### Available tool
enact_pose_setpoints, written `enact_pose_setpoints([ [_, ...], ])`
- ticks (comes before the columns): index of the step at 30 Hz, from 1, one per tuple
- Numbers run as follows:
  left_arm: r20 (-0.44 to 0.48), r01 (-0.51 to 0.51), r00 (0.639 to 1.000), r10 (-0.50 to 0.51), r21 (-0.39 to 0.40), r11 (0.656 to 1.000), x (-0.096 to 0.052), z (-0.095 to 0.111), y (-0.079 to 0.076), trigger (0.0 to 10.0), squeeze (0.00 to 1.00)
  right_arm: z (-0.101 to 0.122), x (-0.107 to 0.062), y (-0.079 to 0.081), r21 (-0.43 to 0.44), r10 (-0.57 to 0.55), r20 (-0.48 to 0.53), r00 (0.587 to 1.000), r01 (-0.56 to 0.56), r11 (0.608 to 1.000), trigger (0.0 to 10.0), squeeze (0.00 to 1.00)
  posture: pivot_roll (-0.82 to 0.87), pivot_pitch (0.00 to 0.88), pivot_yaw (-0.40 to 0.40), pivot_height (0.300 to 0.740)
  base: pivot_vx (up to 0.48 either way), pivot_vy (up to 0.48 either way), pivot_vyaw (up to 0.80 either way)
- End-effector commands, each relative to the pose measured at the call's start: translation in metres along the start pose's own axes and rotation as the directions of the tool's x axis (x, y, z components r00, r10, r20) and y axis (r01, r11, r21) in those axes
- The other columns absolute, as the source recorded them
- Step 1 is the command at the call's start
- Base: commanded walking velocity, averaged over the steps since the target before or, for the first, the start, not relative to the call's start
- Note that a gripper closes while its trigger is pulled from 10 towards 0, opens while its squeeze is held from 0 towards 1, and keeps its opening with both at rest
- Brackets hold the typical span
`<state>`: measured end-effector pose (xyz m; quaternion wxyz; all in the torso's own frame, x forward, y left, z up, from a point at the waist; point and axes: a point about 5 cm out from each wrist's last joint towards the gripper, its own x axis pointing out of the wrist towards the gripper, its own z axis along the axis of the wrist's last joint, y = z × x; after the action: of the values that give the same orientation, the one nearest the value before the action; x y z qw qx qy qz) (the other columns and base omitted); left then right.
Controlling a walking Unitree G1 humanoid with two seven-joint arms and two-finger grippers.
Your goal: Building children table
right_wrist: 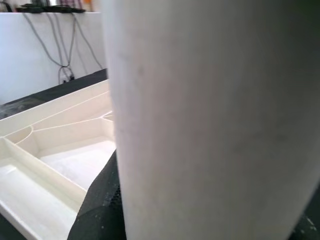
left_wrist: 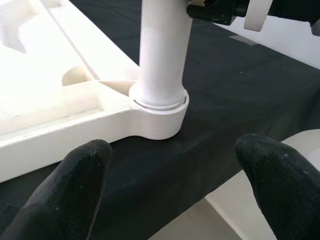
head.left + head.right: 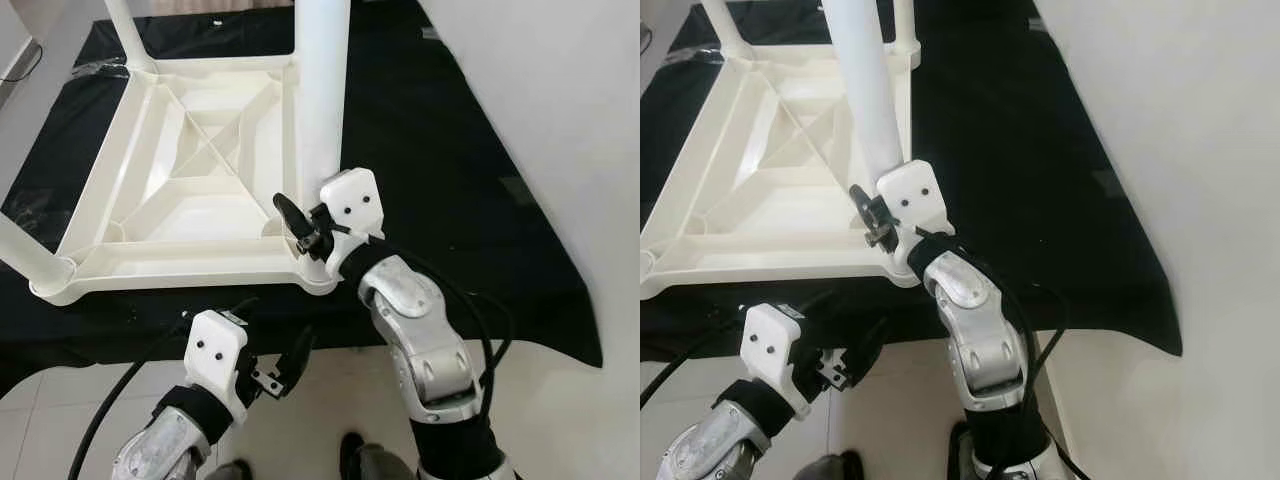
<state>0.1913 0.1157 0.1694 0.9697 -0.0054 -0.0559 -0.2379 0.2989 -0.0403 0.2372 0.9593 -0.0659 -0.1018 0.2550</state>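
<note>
The white tabletop [image 3: 190, 190] lies upside down on a black cloth [image 3: 450, 150], ribs showing, and the leg [image 3: 322, 90] at its near right corner stands straight up in its socket [image 2: 160, 122], long axis vertical, running out of the top of the head views at twelve o'clock. The right gripper [image 3: 305, 228] is on that leg low down, just above the socket; in the right wrist view the white tube sits hard against the camera with a black finger [image 1: 97, 210] pressed along its side, so I'd judge the fingers clamped around it, though the far finger is hidden behind the leg. The left gripper [image 3: 285, 368] hangs at about seven o'clock from the socket, off the cloth's near edge and over the tiled floor [image 3: 330, 400], its two black fingertips [image 2: 75, 175] spread wide with nothing between them; its wrist camera looks straight at the socket, a short way ahead. The right arm is plainly nearer. A thin dark line rings the leg's foot in the left wrist view, so whether it is fully seated is hard to say. Other legs [image 3: 125, 30] at the far and left corners are cut off by the frame.
</note>
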Motion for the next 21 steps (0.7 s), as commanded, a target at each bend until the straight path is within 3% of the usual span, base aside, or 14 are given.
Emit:
enact_pose_setpoints([
  [1,-0.016,-0.023,1.000,0.023,0.009,1.000,-0.001,-0.004,0.002,10.0,0.00,-0.025,0.009,0.021,0.134,0.035,-0.204,0.978,-0.007,0.991,10.0,0.00,0.08,0.268,-0.070,0.740,0.000,0.000,0.00],
  [2,-0.016,-0.023,1.000,0.023,0.009,1.000,-0.001,-0.004,0.002,10.0,0.00,-0.025,0.009,0.021,0.134,0.035,-0.204,0.978,-0.007,0.991,10.0,0.00,0.08,0.268,-0.070,0.740,0.000,0.000,0.00],
  [3,-0.015,-0.027,1.000,0.027,0.012,1.000,-0.001,-0.004,0.002,10.0,0.00,-0.022,0.006,0.020,0.165,0.093,-0.185,0.978,-0.062,0.984,10.0,1.00,0.09,0.271,-0.067,0.740,0.000,0.000,0.00],
  [4,-0.015,-0.026,1.000,0.026,0.013,1.000,-0.001,-0.004,0.003,10.0,0.00,-0.018,0.004,0.018,0.188,0.203,-0.142,0.969,-0.175,0.966,10.0,1.00,0.09,0.271,-0.067,0.740,0.000,0.000,0.00],
  [7,-0.015,-0.022,1.000,0.022,0.012,1.000,-0.002,-0.004,0.003,10.0,0.00,-0.015,0.004,0.012,0.193,0.238,-0.114,0.964,-0.214,0.958,10.0,1.00,0.10,0.277,-0.067,0.740,0.000,0.000,0.00],
  [9,-0.017,-0.014,1.000,0.014,0.010,1.000,-0.003,-0.004,0.002,10.0,0.00,-0.003,0.005,-0.003,0.132,0.373,-0.009,0.928,-0.369,0.920,10.0,1.00,0.10,0.278,-0.063,0.740,0.000,0.000,0.00],
  [10,-0.019,-0.010,1.000,0.010,0.009,1.000,-0.003,-0.004,0.002,10.0,0.00,0.005,0.004,-0.011,0.080,0.469,0.046,0.882,-0.471,0.878,10.0,0.38,0.10,0.278,-0.063,0.740,0.000,0.000,0.00],
  [11,-0.019,-0.010,1.000,0.010,0.009,1.000,-0.003,-0.004,0.002,10.0,0.00,0.005,0.004,-0.011,0.080,0.469,0.046,0.882,-0.471,0.878,10.0,0.38,0.10,0.278,-0.063,0.740,0.000,0.000,0.00],
  [12,-0.021,-0.007,1.000,0.007,0.008,1.000,-0.004,-0.004,0.001,10.0,0.00,0.016,0.003,-0.024,-0.012,0.603,0.082,0.794,-0.604,0.797,10.0,0.00,0.10,0.282,-0.061,0.740,0.000,0.000,0.00],
  [16,-0.024,-0.008,1.000,0.008,0.008,1.000,-0.007,-0.004,0.000,10.0,0.00,0.023,0.009,-0.039,-0.096,0.703,0.053,0.709,-0.697,0.711,10.0,0.00,0.12,0.293,-0.060,0.740,0.000,0.000,0.00],
  [21,-0.030,-0.014,0.999,0.014,0.009,1.000,-0.010,-0.003,-0.001,10.0,0.00,0.032,0.020,-0.056,-0.122,0.748,0.012,0.664,-0.741,0.660,10.0,0.00,0.15,0.307,-0.065,0.740,0.000,0.000,0.00],
])
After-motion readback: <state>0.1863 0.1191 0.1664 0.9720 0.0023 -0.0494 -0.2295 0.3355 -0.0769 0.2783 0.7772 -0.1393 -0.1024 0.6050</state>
